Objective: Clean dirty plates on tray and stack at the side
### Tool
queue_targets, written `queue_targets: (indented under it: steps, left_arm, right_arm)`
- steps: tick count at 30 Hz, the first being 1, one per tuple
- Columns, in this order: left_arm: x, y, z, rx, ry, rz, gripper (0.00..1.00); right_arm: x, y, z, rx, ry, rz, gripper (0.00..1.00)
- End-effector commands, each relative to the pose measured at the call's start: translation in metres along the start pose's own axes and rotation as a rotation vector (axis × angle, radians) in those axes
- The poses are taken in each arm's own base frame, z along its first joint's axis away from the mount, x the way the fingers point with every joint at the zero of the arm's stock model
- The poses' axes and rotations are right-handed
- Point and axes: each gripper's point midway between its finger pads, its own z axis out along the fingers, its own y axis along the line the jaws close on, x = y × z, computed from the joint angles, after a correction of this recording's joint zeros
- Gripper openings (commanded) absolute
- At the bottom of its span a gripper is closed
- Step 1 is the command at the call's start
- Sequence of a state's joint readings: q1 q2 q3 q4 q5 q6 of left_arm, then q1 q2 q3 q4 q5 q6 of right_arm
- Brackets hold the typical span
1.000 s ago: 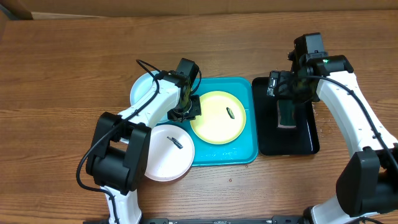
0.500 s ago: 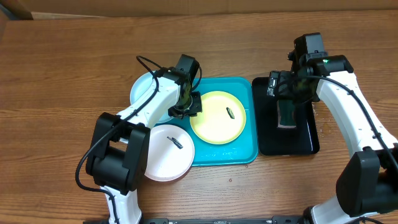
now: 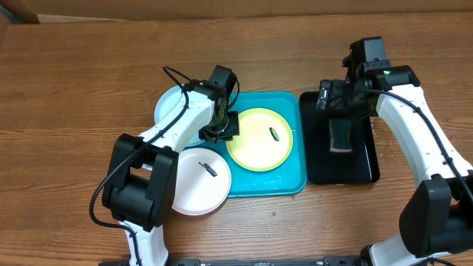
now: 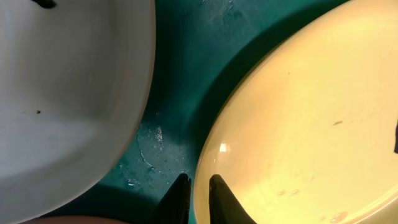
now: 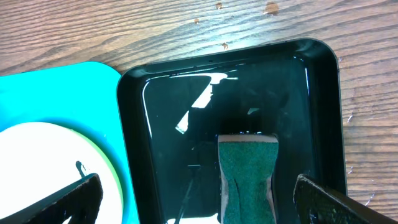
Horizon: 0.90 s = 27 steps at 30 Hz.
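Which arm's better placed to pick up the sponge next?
Right. The open right gripper hangs over the sponge in the black tray; the left gripper is pinching the yellow-green plate rim.

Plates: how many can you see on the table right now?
3. A yellow-green plate lies in the turquoise tray; a white plate overlaps the tray's near-left corner; a pale blue plate sits at its far-left corner, partly hidden under the left arm.

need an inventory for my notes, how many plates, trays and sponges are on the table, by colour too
plates: 3 (pale blue plate, white plate, yellow-green plate)
trays: 2 (turquoise tray, black tray)
sponges: 1 (green sponge)
total: 6
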<state>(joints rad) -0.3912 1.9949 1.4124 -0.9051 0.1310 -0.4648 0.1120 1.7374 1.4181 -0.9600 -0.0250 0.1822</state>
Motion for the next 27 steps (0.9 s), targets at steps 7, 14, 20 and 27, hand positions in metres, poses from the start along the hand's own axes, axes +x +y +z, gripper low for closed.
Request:
queue_targets:
  steps: [7,14,20,27]
  left_arm:
    - [0.003,0.0,0.004,-0.009,-0.004,0.025,0.12]
    - [0.012,0.003,0.016,-0.015,0.01,0.029,0.13]
    - [0.008,0.001,0.016,-0.004,-0.005,0.029,0.12]
    - [0.007,0.0,0.016,-0.001,-0.01,0.03,0.12]
  right_arm:
    - [-0.002,0.0,-0.001,-0.003,-0.008,0.0,1.0]
    - [0.011,0.002,-0.001,-0.017,0.048,0.004,1.0]
    - [0.021,-0.001,0.003,-0.004,0.095,0.006,0.95]
    - [0.036,-0.009,0.028,0.029,0.165,0.009,0.93]
